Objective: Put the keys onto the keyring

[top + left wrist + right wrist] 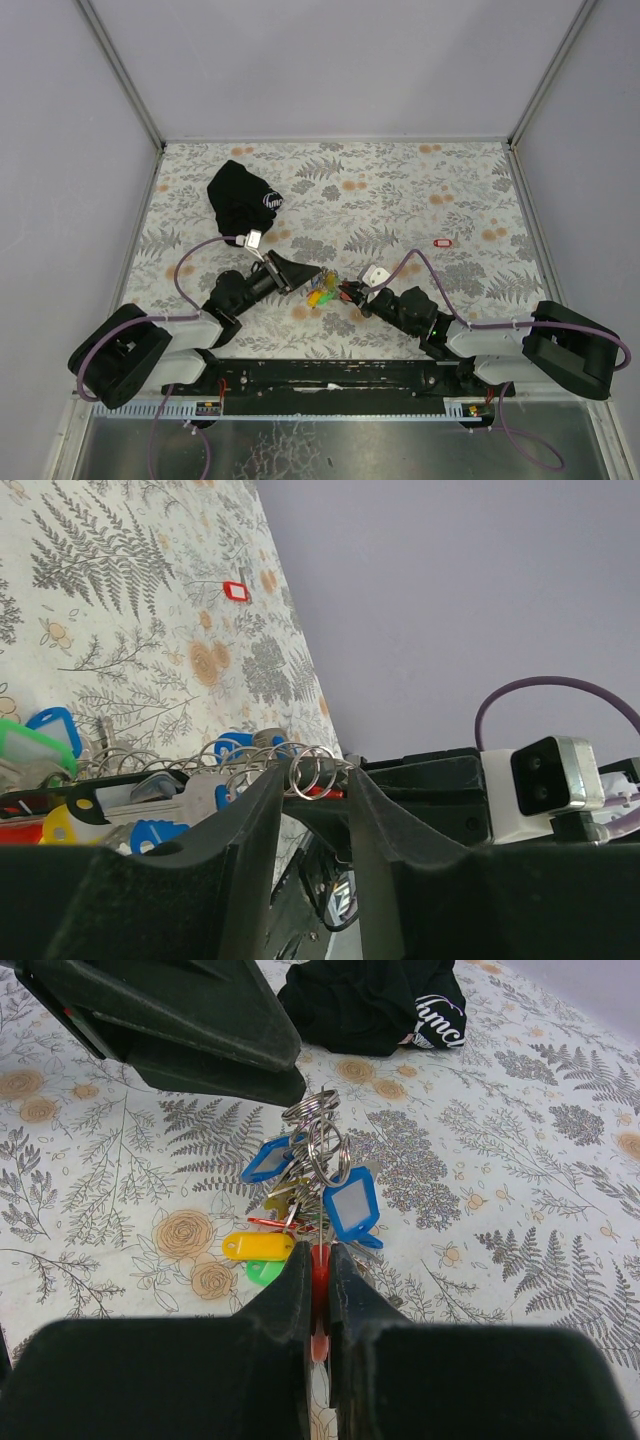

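The keys [322,291] sit in a bright bunch at the middle of the top view. In the right wrist view they fill the centre, with blue, yellow and green tags fanned below a cluster of wire loops and the lowest tags hanging in the air above the counter [400,190]. The keyring [312,1110] at the top of that cluster is between the parted fingers of the left gripper [316,778], not yet pinched. The right gripper [318,1252] is clenched on a red tag [318,1278], just below the bunch.

We judge the step in hand to be threading this key on. To do it well, we should hold the ring steady and bring the key's own loop to the ring's split end. Then we slide along the coil rather than pull, lest the ring twist free. A stray red tag [443,241] lies well apart, right of centre in the top view.
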You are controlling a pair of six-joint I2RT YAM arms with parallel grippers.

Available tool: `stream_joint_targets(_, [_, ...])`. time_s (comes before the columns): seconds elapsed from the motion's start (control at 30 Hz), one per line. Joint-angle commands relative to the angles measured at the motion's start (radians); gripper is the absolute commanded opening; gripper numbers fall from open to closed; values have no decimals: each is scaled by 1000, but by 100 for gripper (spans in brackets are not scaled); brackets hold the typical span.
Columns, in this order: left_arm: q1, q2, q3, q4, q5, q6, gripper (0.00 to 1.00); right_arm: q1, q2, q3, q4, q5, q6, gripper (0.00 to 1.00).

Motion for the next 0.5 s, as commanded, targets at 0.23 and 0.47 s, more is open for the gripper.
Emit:
stream_joint_targets(0.23, [6,53,34,72,48,13,25,7,-7,16,118,-4,6,0])
stream_joint_targets(0.47, [6,89,33,130,62,-7,23,6,-2,19,119,-7,4,0])
